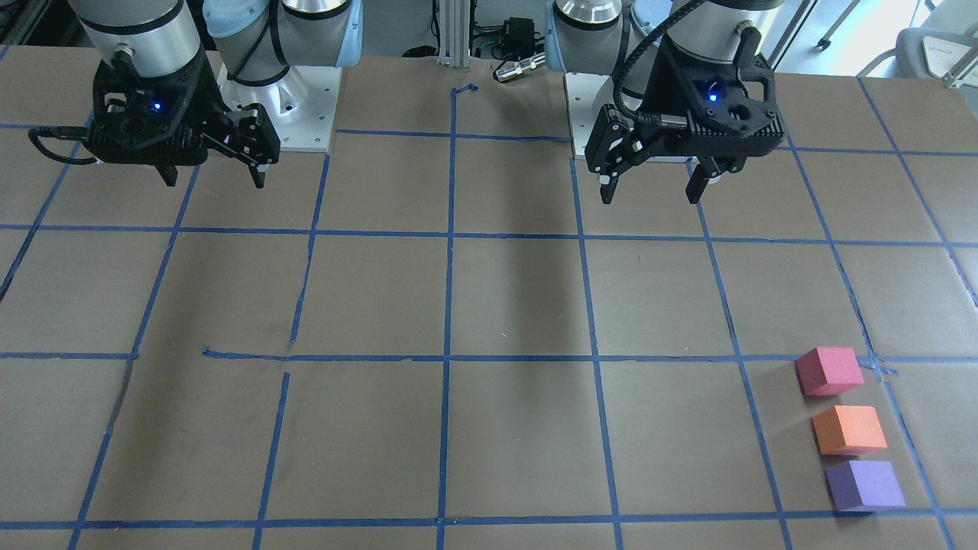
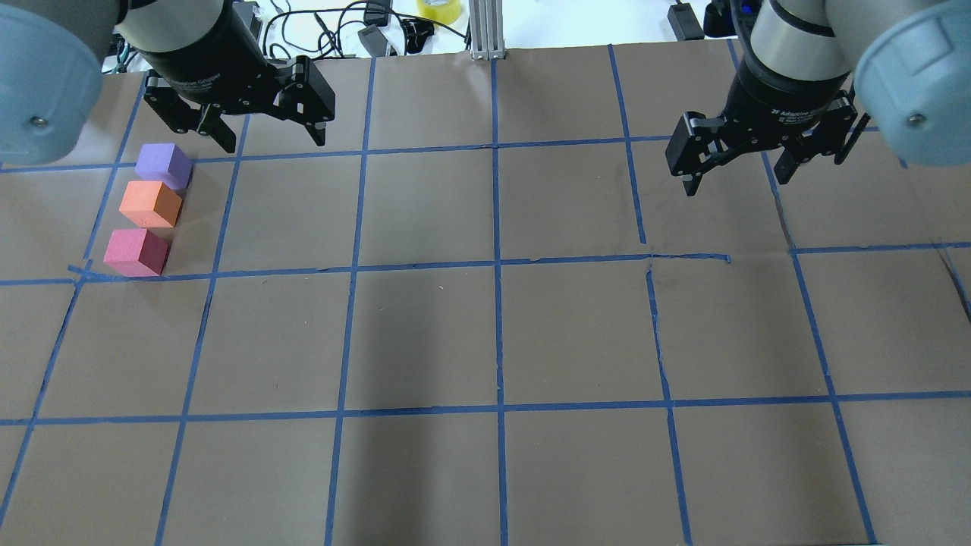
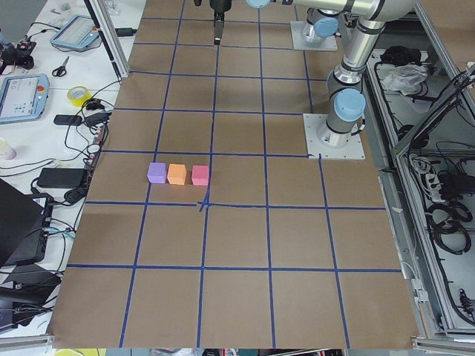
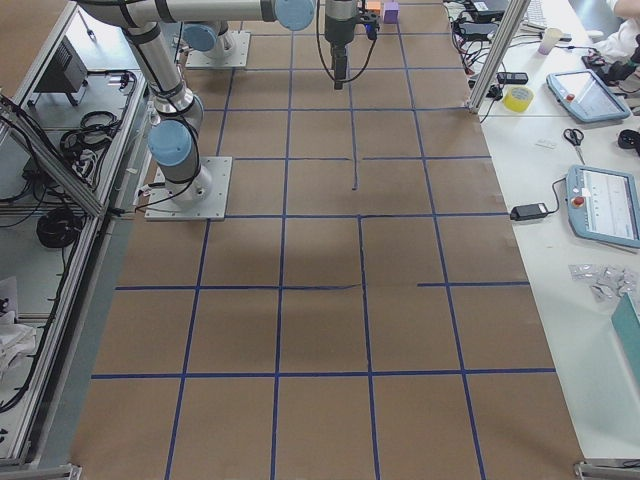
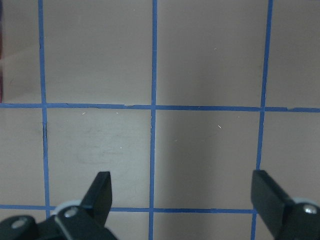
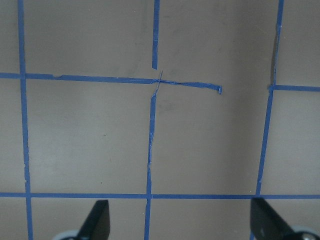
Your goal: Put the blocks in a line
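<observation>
Both end effectors hang above the surface with their jaws spread wide and nothing between them. Your left end effector is raised on the same side as the blocks but touches none of them. In its wrist view, you see its two dark fingers well apart over bare brown paper and blue tape lines, and a reddish sliver of a block at the upper-left edge. Your right end effector is on the opposite side, well away from the blocks, and its wrist view shows the same wide gap over bare paper and tape.

You will find the three blocks on the robot's left side, set in one straight row. The purple block lies farthest from the robot and the pinkish-red block nearest, close to a tape crossing. The orange block sits between them. Each lies flat, just beside its neighbour. You cannot tell from these views whether their sides actually touch.
</observation>
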{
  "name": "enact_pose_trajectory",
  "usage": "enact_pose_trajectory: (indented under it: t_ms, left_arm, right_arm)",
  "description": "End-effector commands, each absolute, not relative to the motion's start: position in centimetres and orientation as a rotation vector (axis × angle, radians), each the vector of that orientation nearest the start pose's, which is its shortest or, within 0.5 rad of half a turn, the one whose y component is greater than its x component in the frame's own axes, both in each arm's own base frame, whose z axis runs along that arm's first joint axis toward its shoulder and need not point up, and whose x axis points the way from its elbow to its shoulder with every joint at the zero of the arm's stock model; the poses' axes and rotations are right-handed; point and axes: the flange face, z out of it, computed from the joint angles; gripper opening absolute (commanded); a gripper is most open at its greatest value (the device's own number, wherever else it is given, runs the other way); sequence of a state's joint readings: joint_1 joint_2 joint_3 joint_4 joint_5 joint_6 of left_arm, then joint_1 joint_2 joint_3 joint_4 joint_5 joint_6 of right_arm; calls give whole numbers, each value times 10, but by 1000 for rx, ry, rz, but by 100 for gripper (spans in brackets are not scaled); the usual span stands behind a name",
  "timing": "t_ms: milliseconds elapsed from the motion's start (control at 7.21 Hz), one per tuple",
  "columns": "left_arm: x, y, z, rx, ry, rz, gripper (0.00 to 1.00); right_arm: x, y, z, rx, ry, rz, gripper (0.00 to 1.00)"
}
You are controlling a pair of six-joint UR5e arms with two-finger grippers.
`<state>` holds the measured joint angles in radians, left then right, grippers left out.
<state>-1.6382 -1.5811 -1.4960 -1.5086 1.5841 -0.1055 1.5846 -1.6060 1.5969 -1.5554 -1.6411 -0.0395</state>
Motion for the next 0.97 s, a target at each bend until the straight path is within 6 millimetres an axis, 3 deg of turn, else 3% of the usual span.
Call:
enact_pose_trajectory:
  t_ms: [0,416,832]
  left_arm:
    - [-167,-499,515,-56,3132,-160,100]
    - [-168,-496,534,-22,3143,-267,100]
    - [-172,-498,525,-22,3199,-244,100]
  right_arm:
    - [133,-474,491,-84,3209,11,100]
    - [133,-475,490,-87,3209,14,100]
    - [133,-475,490,-87,3209,14,100]
